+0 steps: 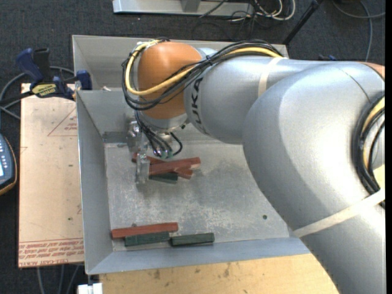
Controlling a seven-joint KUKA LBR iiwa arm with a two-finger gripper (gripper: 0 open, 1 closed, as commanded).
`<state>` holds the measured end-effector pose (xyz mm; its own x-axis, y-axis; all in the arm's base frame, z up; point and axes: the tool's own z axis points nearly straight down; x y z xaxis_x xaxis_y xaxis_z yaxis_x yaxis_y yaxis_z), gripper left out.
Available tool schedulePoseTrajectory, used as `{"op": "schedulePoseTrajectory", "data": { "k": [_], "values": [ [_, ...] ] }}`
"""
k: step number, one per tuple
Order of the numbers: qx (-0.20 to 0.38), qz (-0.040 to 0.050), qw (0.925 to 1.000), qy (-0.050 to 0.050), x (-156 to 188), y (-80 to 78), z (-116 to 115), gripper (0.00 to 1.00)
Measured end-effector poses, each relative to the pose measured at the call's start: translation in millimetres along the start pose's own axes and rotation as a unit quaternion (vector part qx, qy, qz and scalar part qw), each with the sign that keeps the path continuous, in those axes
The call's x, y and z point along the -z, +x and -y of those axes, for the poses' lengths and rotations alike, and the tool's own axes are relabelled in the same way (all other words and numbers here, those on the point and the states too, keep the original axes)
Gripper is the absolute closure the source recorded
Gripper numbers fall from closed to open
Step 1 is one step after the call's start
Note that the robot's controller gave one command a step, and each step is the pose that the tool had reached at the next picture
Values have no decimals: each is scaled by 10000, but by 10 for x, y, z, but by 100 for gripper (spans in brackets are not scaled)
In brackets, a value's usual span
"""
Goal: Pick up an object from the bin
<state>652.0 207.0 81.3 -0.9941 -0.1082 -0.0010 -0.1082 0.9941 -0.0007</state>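
step: approach | gripper (142,167) is hanging at left end of red bar (179,163) (lying on a dark bar (164,177)), mid bin (202,210) | grip: cannot tell | next: probably closing on red bar, lifting

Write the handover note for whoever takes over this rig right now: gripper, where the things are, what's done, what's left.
Gripper: low in the middle of the bin, at the left end of a small pile, a red-brown bar lying over a dark green bar. I cannot tell whether it grips either.
Along the front wall: front red-brown bar, left dark bar, right dark bar.
Done: nothing visibly lifted.
Left: grasp one thing and lift it out.
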Motion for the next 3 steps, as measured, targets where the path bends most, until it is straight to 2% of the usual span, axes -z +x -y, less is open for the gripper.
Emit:
{"op": "schedulePoseTrajectory", "data": {
  "k": [1, 2, 3],
  "values": [
    [-289, -9, 9996, 6, -17, 298, 651, 0],
    [-262, 4, 9997, -10, -11, 290, 608, 100],
    [-1014, 43, 9948, -11, 1458, 591, 927, 100]
  ]
}}
